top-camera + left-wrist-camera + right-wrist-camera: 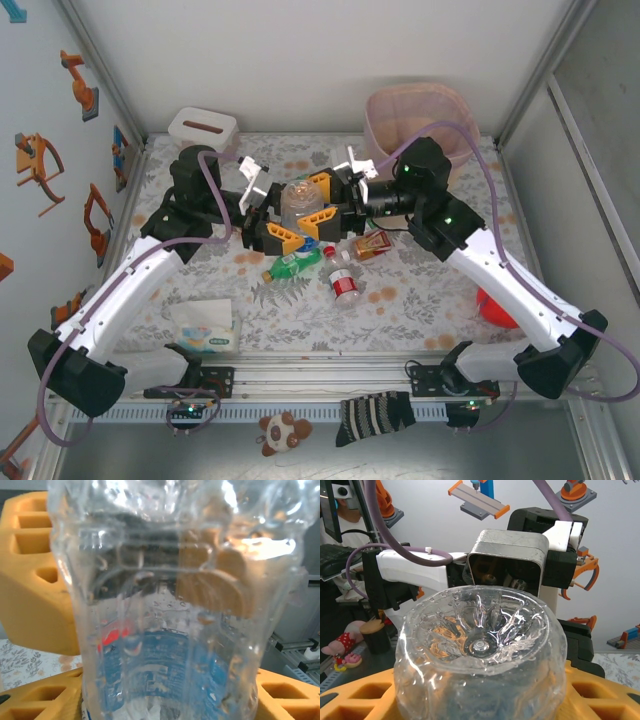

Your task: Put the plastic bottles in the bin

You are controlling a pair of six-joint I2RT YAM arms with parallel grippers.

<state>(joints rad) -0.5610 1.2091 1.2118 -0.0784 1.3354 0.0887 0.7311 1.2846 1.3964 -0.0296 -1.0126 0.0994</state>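
Your left gripper [285,212], half-open, clamps the clear plastic bottle [303,198]; right gripper [326,205] hold unclear. Release left early, it drops.

Four plastic bottles can be counted: one large clear bottle [303,203], one green bottle [292,265], one small bottle with a red label [344,284] and one amber bottle [372,243] (a bit of blue beside the green one may be a fifth, but it is too hidden to tell). There is one beige bin [410,110], one white tissue box [202,127], one soft tissue pack [205,328], one partly hidden red object [495,308], one striped sock [375,414] and one plush toy [280,432]. The robot arms number two: left arm [130,290], right arm [510,280].
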